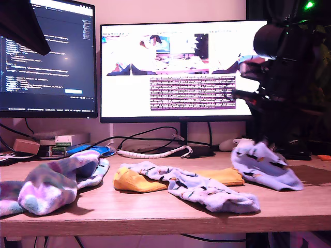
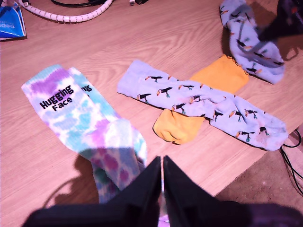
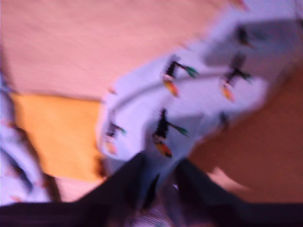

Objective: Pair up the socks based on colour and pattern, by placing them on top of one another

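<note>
Roughly a third done, judging by the layout. Tie-dye socks (image 2: pixel 80 113) lie at the exterior view's left, one on the other; a second lettered cuff peeks out beside the top one, so that pair looks matched. My first tool (image 2: pixel 162 161) hangs over their toe end, jaws pressed together. Can't tell if any fabric is nipped between them.

Bird pair is not yet stacked. Flat bird sock (image 2: pixel 199 101) lies stretched on the tabletop (image 1: pixel 155 212) mid-scene. Held bird sock (image 3: pixel 199 90) is near the exterior view's right, apart from its mate. My second tool (image 3: pixel 161 172) is clenched on its edge. The second wrist view is blurred, but fabric clearly sits between the jaws. In the exterior view this sock droops from the dark arm, lower end at the tabletop.

Yellow sock (image 2: pixel 177 126) lies under the flat bird sock, crossing it, with both ends showing. Can't tell if that is one sock or two stacked.

Left to do: held bird sock goes on top of the flat one. Yellow probably needs pulling clear and checking for a mate.
</note>
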Robot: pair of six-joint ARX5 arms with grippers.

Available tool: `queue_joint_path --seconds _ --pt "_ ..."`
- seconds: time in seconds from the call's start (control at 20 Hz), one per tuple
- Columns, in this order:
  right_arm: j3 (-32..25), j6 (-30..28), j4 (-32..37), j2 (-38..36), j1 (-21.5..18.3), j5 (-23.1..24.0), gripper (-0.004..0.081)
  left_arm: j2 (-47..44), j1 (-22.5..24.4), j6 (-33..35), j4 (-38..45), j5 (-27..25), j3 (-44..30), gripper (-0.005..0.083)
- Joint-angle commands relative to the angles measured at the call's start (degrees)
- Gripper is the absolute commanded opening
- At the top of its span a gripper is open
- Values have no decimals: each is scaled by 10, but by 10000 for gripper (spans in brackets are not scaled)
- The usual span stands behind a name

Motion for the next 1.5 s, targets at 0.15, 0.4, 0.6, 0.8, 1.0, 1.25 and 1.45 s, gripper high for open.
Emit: queue_joint_path --seconds 0.15,0.4,0.6,0.8,1.0,1.25,1.45 --pt "-12 -17 -30 -13 -1 12 325 2 0 -1 2 1 -10 -19" --pt "-12 -65 -99 -26 0 -27 325 2 0 -1 3 1 -10 -19" --pt "-13 -113 -121 -26 1 -44 325 2 0 -1 3 1 -10 -19" --pt "-21 -169 -112 -23 2 -55 325 2 0 -1 11 1 -10 -19" --pt "-29 -216 -86 7 2 -51 325 2 0 -1 20 1 -10 -19" --pt "-29 -238 -27 42 2 -44 320 2 0 -1 17 1 -10 -19" --pt "-29 -192 -80 76 -2 -57 43 2 0 -1 13 1 -10 -19"
